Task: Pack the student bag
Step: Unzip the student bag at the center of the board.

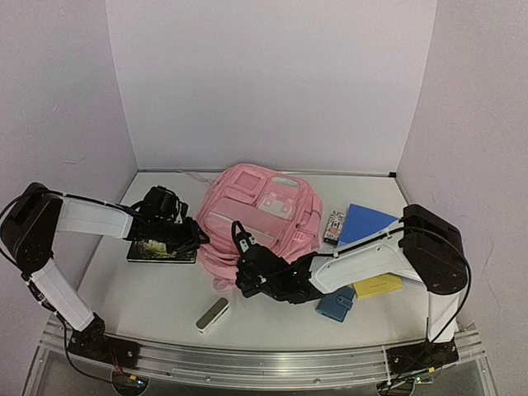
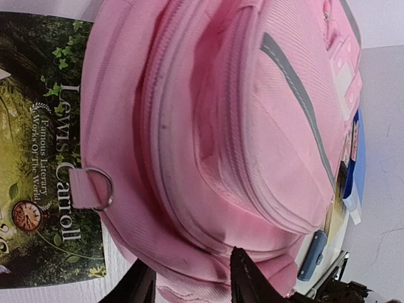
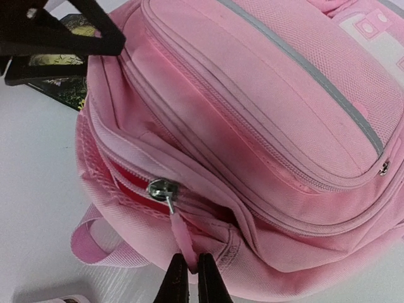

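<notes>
The pink student bag (image 1: 260, 216) lies flat at the table's middle, front pockets up. My right gripper (image 1: 244, 250) is at its near edge. In the right wrist view that gripper (image 3: 189, 260) is shut on the pink zip pull tab (image 3: 182, 237), which hangs from the metal slider (image 3: 162, 189). The zip is parted left of the slider, showing a red inside. My left gripper (image 1: 195, 239) is at the bag's left edge. In the left wrist view it (image 2: 189, 281) is open, its fingers (image 2: 245, 278) standing either side of the bag's (image 2: 214, 126) bulging rim.
A Lewis Carroll book (image 1: 161, 251) lies left of the bag, under the left arm. A white eraser box (image 1: 212, 315) lies near front. A blue case (image 1: 334, 307), yellow pad (image 1: 378, 285), blue notebook (image 1: 367, 221) and small box (image 1: 333, 227) lie at right.
</notes>
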You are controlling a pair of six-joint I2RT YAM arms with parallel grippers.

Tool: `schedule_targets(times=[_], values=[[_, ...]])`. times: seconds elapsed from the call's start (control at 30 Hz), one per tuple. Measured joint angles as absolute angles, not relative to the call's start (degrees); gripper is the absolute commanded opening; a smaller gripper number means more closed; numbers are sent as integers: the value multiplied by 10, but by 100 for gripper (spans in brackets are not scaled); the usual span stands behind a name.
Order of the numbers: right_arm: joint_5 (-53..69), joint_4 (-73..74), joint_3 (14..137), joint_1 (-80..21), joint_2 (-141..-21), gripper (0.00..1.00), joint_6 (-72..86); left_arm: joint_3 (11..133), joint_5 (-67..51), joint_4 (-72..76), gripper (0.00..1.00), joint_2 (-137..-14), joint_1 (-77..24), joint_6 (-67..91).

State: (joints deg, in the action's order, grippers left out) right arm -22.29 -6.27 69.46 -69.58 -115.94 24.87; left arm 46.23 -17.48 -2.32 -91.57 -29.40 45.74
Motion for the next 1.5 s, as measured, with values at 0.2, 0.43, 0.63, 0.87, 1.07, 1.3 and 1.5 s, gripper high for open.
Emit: schedule_targets(times=[0.2, 0.43, 0.63, 0.87, 1.07, 1.3, 1.5], values=[[-199, -89, 684, -697, -1158, 0, 233, 483, -178, -26, 6, -941, -286, 444], [-146, -132, 639, -677, -1136, 0, 233, 491, -180, -26, 0, -949, -284, 439], [-93, -161, 632, -653, -1130, 8, 236, 491, -182, -25, 0, -949, -283, 439], [-60, -174, 632, -640, -1130, 15, 238, 491, -184, -24, 0, -949, -283, 439], [-43, -179, 640, -635, -1135, 19, 237, 492, -186, -24, 0, -953, -283, 439], [-36, -186, 665, -635, -1158, 19, 234, 495, -191, -24, 0, -957, -281, 437], [-51, -171, 692, -634, -1177, 22, 239, 495, -190, -24, 0, -957, -279, 435]])
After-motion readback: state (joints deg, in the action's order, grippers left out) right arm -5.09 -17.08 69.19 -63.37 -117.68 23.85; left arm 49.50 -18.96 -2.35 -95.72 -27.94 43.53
